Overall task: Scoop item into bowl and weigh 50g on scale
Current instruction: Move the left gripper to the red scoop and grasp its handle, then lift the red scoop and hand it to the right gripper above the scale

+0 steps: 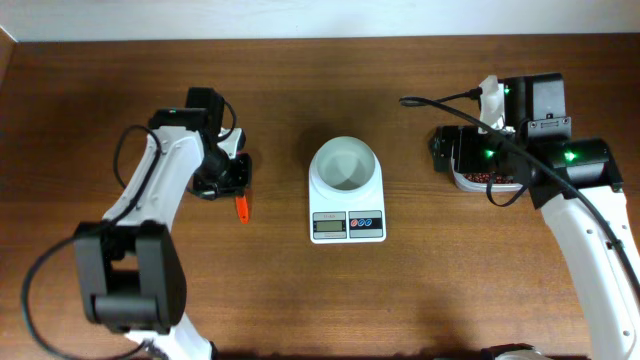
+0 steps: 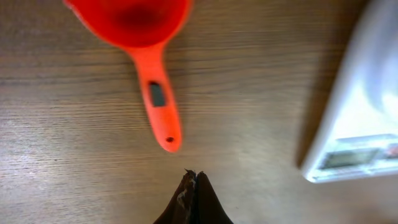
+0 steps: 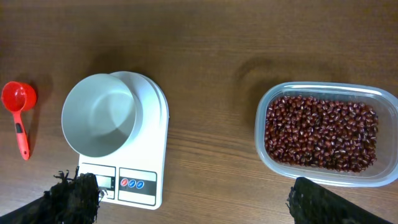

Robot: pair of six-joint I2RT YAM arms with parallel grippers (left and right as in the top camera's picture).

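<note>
Your left gripper (image 2: pixel 192 180) has its fingers pressed together with nothing between them, and in the left wrist view the tips sit just short of the handle end of the red scoop (image 2: pixel 155 93), apart from it rather than touching. The scoop lies flat on the wooden table (image 1: pixel 100 100), cup pointing away from the fingertips, and from overhead only its handle shows below the left wrist. To the scoop's right you have the scale (image 1: pixel 347 222), with the white bowl (image 1: pixel 346 163) seated on its platform, display and the red and blue buttons facing the near edge (the readout is too small to make out). Your right gripper (image 3: pixel 189 186) is spread wide and holds nothing; its two dark fingers frame the bottom corners of the right wrist view. From that camera, the beans (image 3: pixel 320 134) lie in a loose reddish-brown heap in the clear plastic tub (image 3: pixel 326 86), which rests on the table well to the right of the scale. The bowl's inside shows plain white from both cameras.
</note>
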